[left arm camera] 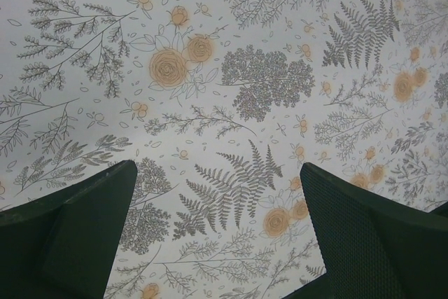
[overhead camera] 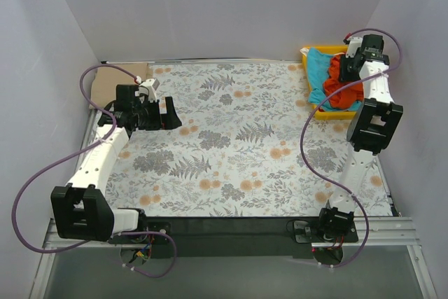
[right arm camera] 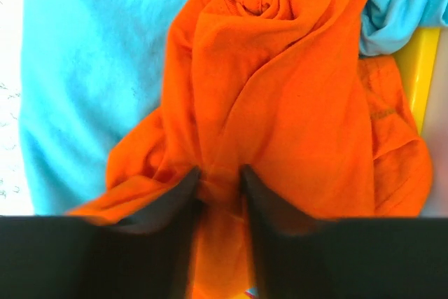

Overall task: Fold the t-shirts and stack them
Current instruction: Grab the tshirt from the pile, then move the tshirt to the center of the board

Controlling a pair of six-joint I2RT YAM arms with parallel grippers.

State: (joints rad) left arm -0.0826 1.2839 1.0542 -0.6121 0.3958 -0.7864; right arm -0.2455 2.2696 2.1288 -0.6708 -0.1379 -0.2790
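A bright orange-red t-shirt [overhead camera: 343, 89] lies crumpled on a turquoise blue t-shirt [overhead camera: 320, 68] in the yellow tray [overhead camera: 327, 114] at the far right. My right gripper [overhead camera: 348, 69] reaches down into that heap. In the right wrist view its jaws [right arm camera: 220, 170] pinch a bunched fold of the orange-red t-shirt [right arm camera: 280, 89], with the turquoise t-shirt [right arm camera: 84, 68] to the left. My left gripper [overhead camera: 166, 113] hovers over the left of the table, open and holding nothing [left arm camera: 217, 166].
A grey cloth with fern and orange flower print [overhead camera: 238, 138] covers the table and fills the left wrist view [left arm camera: 266, 82]. The tray's yellow rim [right arm camera: 420, 68] shows beside the shirts. A brown cardboard piece [overhead camera: 105, 75] lies at the far left corner. White walls enclose the table.
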